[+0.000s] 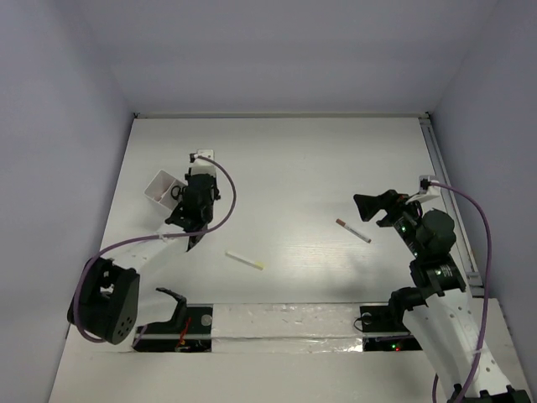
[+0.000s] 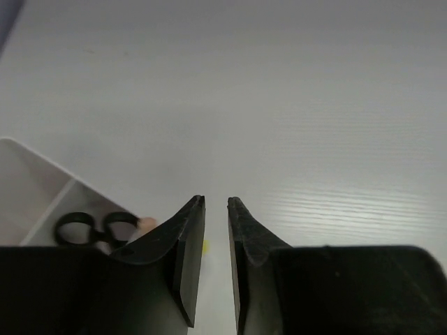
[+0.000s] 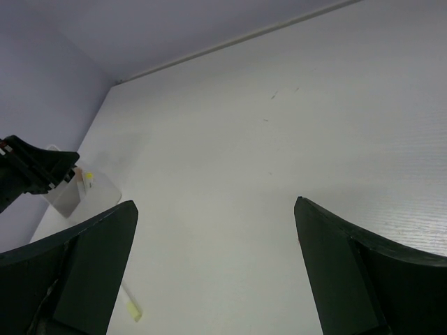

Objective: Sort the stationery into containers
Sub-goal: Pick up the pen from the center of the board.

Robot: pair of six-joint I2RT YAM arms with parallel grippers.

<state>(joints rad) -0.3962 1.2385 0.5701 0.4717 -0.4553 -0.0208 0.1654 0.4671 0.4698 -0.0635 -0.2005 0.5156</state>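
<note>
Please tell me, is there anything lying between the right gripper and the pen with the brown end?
Nothing visible does. The right gripper is open and close beside the pen with the brown end, and only table shows between them. The other pen lies well off to the left.

The white box (image 1: 153, 190) is sitting at nine o'clock, holding black-handled scissors (image 2: 91, 229); a yellow-ended pen (image 1: 245, 260) is lying at seven, a red-brown-ended pen (image 1: 353, 231) at three.
</note>
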